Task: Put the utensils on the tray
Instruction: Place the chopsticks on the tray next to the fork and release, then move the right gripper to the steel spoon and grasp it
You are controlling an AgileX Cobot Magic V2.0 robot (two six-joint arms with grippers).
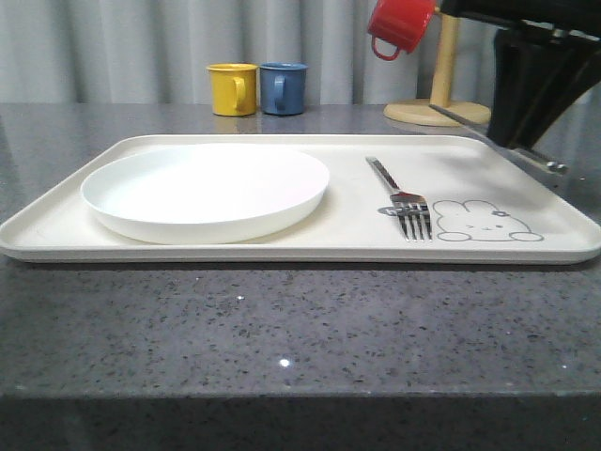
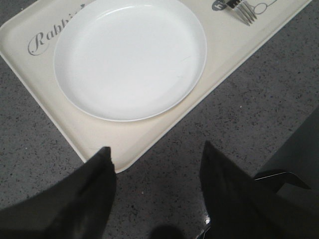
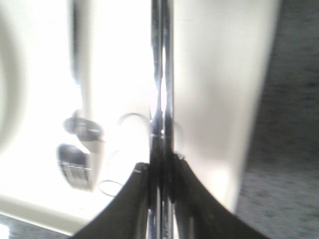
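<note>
While our right gripper [image 3: 160, 174] is clenching the chopsticks [image 3: 162, 99] over the tray's [image 1: 282, 246] right edge, a tilted release could be dropping them off the rim.

- tray [image 1: 282, 246]: cream, plastic look, smooth matt, grey printed rabbit
- plate [image 1: 207, 193]: white, smooth, slight sheen
- fork [image 1: 404, 202]: polished metal, mirror-bright
- chopsticks [image 3: 162, 99]: shiny silver metal, reflective, pinched between the right gripper [image 3: 162, 172] fingers
- gripper fingers, both arms: black, matt
- left gripper [image 2: 157, 164]: same black matt
- table [image 1: 282, 329]: dark grey speckled stone look, semi-gloss
- mugs [image 1: 233, 89]: glossy enamel look
- mug stand [image 1: 441, 89]: pale wood, matt
</note>
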